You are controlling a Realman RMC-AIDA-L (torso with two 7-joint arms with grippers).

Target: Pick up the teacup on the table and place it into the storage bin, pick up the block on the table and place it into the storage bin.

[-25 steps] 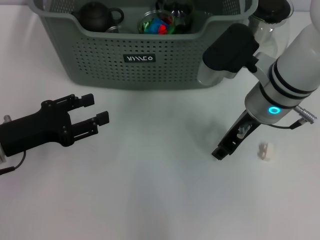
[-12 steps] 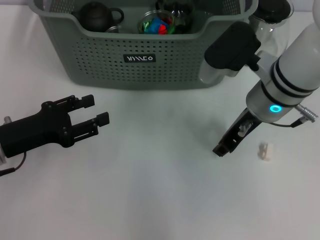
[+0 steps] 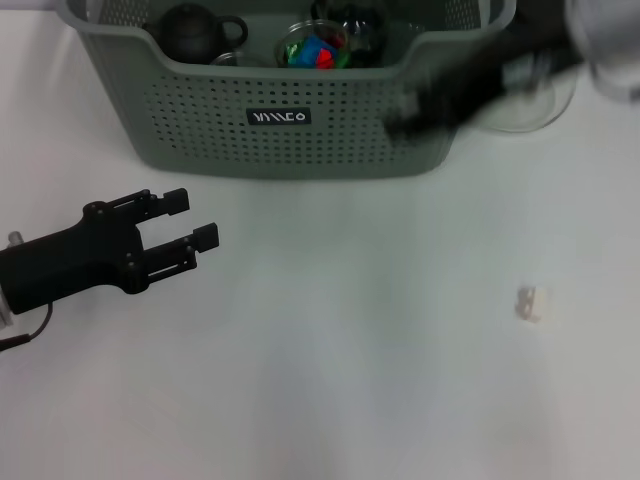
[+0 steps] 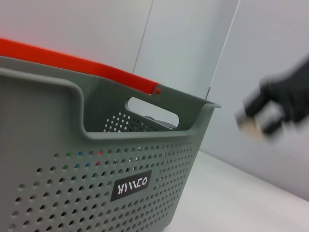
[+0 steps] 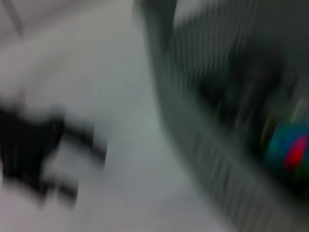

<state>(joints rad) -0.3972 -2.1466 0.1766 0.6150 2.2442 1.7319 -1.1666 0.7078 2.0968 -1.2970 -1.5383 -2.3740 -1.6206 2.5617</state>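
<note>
Grey-green perforated storage bin [image 3: 290,110], pale block [image 3: 531,302], white table [image 3: 330,380].

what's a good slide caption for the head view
Left pincer open over the table, right arm blurred by the storage bin, small block lying loose.

Right gripper [image 3: 440,100] swung up from table — now blurred beside storage bin [image 3: 200,130].

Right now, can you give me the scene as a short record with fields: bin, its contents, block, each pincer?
storage bin: grey-green perforated basket at the table's far side
bin contents: dark teapot, glass cup with coloured pieces
block: small pale piece lying on the table, outside the bin
left pincer: open, low over the table, in front of the bin
right pincer: blurred, near the bin's right front corner
</note>
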